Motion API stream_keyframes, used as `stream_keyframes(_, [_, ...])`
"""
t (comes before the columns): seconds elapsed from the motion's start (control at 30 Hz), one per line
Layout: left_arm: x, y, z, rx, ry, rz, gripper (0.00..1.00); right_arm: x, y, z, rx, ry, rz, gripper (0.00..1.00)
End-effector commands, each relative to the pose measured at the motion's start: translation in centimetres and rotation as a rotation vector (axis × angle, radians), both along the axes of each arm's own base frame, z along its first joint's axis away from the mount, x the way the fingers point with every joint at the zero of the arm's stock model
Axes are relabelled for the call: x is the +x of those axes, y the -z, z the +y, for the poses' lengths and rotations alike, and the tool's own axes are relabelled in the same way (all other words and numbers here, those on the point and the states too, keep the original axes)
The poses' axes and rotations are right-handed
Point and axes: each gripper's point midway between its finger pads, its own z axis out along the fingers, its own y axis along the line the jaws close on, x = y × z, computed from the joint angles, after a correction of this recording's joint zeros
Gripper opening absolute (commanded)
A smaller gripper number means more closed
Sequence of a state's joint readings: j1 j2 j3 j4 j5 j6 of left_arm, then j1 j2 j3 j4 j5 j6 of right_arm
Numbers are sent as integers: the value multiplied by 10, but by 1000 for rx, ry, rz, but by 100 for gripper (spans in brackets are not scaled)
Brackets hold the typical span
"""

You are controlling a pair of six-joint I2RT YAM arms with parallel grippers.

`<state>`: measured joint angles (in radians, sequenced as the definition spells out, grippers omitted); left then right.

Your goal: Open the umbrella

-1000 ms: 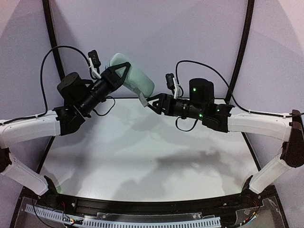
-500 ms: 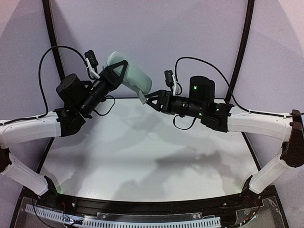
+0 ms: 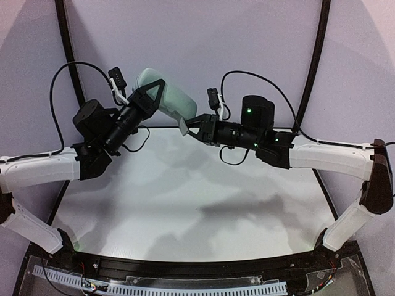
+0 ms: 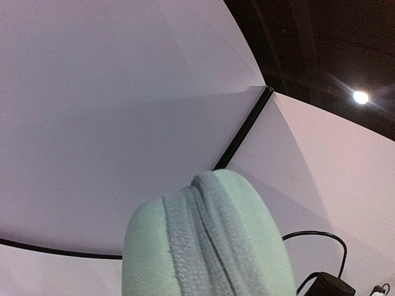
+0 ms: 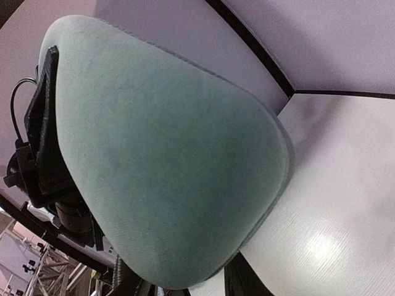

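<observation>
Top external view, starting at the fingers. At the left gripper (image 3: 158, 90): closed narrow across the far-left half of a pale mint oval case (image 3: 180, 102), a black finger flat on the broad face in view, holding it in the air above the far part of the table (image 3: 185, 203). At the right gripper (image 3: 192, 124): tips set on either side of a small pale tab (image 3: 182, 128) at the case's near-right end. Cannot tell whether pinched on it or merely beside it, nor whether zip pull, strap or handle. Only the dark tips of the right fingers at the bottom edge of the right wrist view, the broad shell filling much of it.

No sight of the umbrella itself: no shaft, no black lining anywhere. Judged to be shut inside the case, given the grey zip-like seam along the rim in the left wrist view.

Long axis of the case: slanting from far left and high down to near right, lower end aimed straight at the right fingers. So, left arm as anchor, right arm nearer the end to be worked. Probably calls for drawing the tab along the seam, toward the left grip; possible snag there, with the seam passing between the left fingers.

Room: open air near and below, table well under both grippers. Backdrop wall (image 3: 197, 37) close behind on the far side. Black arch poles (image 3: 311, 74) well apart to left and right.
</observation>
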<state>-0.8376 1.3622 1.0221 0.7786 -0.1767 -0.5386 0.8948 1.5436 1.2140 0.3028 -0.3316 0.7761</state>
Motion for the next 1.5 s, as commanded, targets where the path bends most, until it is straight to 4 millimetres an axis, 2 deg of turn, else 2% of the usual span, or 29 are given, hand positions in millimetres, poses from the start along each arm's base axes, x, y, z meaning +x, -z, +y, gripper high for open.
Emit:
stream_keyframes(0.0, [-16,-19,4,-76,42,-72,1,-11,-25,11,69,-75,-63,34])
stream_keyframes(0.37, [-19,-7,-5,-75,67,-55,1,-13,-38,10,136,-82,-49,21])
stream_keyframes(0.47, [-20,-6,-6,-69,64,-59,1,-11,-38,8,146,-63,-34,12])
stream_keyframes(0.53, [-21,-5,-6,-64,61,-62,1,-10,-38,5,163,-47,-25,1])
stream_keyframes(0.67, [-23,-4,-4,-60,55,-62,1,-5,-33,0,145,0,-14,0])
stream_keyframes(0.73, [-23,-4,0,-64,41,-57,1,-1,-24,-4,98,37,-5,0])
stream_keyframes(0.8, [-23,-4,6,-67,19,-50,1,6,-7,-12,10,97,10,0])
stream_keyframes(0.93, [-21,-2,22,-81,-37,-4,1,25,41,-45,-227,298,46,0])
stream_keyframes(1.03, [-19,0,27,-82,-49,48,1,35,64,-68,-353,409,43,0])
stream_keyframes(1.27, [-28,-2,31,-116,6,91,1,54,99,-106,-570,595,9,0])
stream_keyframes(1.47, [-36,-7,41,-165,29,126,1,59,115,-115,-616,625,19,0])
